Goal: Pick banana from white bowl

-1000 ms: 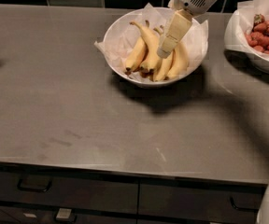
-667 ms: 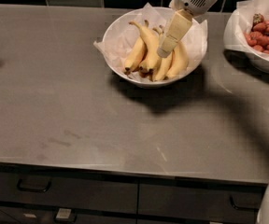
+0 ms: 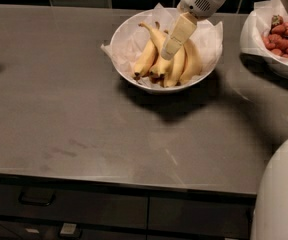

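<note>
1 view only: the tool (image 3: 167,51) hovers over the white bowl (image 3: 156,87), its tip above the middle banana (image 3: 164,68). Spread or pinching: cannot tell. The banana lies under the tool, not lifted; grasp and lift remain. Red-fruit bowl (image 3: 264,59) well apart on the desk (image 3: 84,134).

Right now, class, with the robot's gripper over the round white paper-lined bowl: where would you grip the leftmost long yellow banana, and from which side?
Probably its thick middle, from above. The leftmost banana lies nearly flat with its left flank free against the paper, while the white bowl has a wall that blocks side approaches. The gripper hangs over the neighbouring bananas, just to its right.
</note>
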Controlling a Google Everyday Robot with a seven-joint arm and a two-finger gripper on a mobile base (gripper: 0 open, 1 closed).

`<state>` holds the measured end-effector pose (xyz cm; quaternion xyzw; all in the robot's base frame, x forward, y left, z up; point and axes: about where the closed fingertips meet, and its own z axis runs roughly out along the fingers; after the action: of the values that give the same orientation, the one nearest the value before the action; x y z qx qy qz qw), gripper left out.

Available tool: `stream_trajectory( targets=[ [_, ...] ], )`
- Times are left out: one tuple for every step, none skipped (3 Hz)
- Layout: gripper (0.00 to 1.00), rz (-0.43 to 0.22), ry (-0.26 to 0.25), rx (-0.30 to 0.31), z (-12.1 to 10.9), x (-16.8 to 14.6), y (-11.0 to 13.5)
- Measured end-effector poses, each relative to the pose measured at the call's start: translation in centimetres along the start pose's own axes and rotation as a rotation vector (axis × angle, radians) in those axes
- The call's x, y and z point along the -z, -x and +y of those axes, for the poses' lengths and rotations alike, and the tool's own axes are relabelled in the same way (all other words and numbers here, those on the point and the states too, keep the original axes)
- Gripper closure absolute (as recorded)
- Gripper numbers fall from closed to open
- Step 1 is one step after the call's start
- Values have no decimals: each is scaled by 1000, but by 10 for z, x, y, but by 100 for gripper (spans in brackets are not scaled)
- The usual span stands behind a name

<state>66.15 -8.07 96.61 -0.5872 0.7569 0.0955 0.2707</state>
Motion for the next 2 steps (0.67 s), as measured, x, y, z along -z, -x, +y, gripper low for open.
stream_trajectory(
  targets=[
    [24,-1,0,0,0,-1,0],
    [17,1,0,-1,-1,-2,1]
  ],
)
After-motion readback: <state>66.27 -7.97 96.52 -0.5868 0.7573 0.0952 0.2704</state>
